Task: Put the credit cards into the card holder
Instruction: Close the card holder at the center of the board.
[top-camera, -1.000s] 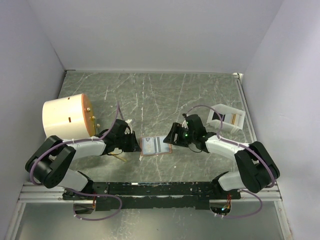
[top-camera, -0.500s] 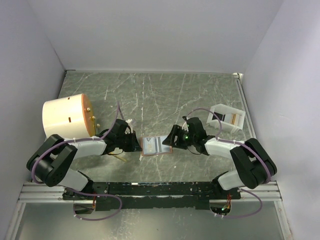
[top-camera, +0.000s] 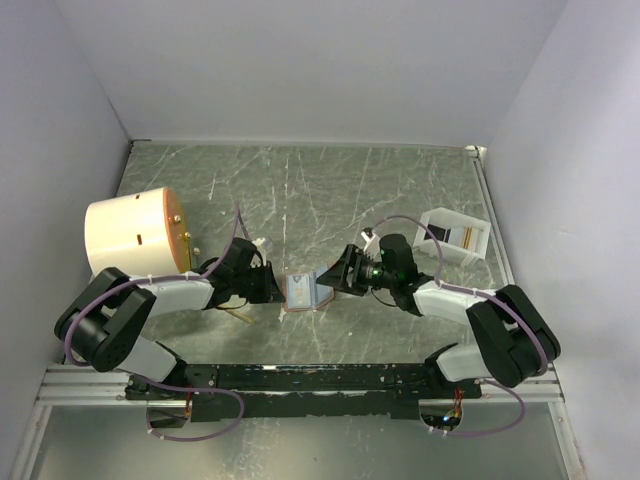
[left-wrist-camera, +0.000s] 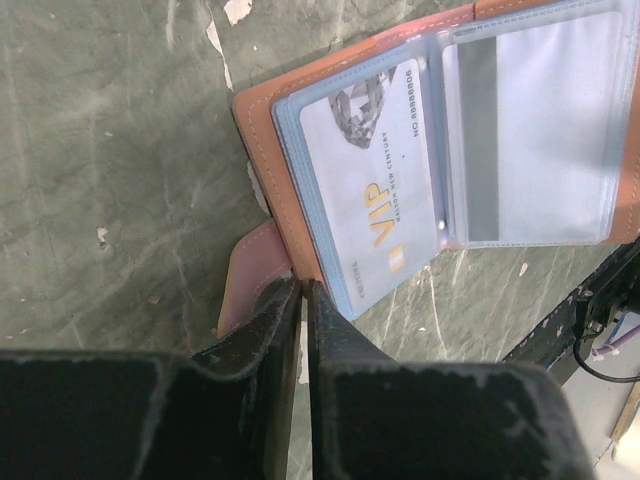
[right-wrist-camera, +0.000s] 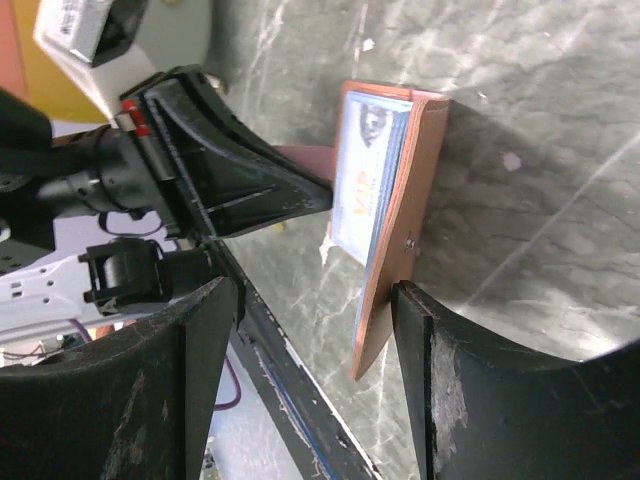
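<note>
The tan card holder (top-camera: 307, 291) lies at the table's centre between both arms. Its left half lies flat; a pale blue VIP credit card (left-wrist-camera: 370, 190) sits in its clear sleeve, and a whitish-grey credit card (left-wrist-camera: 530, 140) in the sleeve beside it. My left gripper (left-wrist-camera: 303, 290) is shut on the holder's left edge at the snap tab (left-wrist-camera: 250, 270). The right half of the card holder (right-wrist-camera: 400, 230) stands tilted up on edge. My right gripper (right-wrist-camera: 315, 295) is open around that raised flap, whose outer face leans on one of its fingers (right-wrist-camera: 440, 340).
A big cream cylinder (top-camera: 135, 235) stands at the left, close behind the left arm. A white open tray (top-camera: 452, 236) lies at the right, behind the right arm. A black rail (top-camera: 320, 378) runs along the near edge.
The right gripper has moved left against the holder's right half and tipped it up, so the holder looks narrower from above. The left gripper has held still.
</note>
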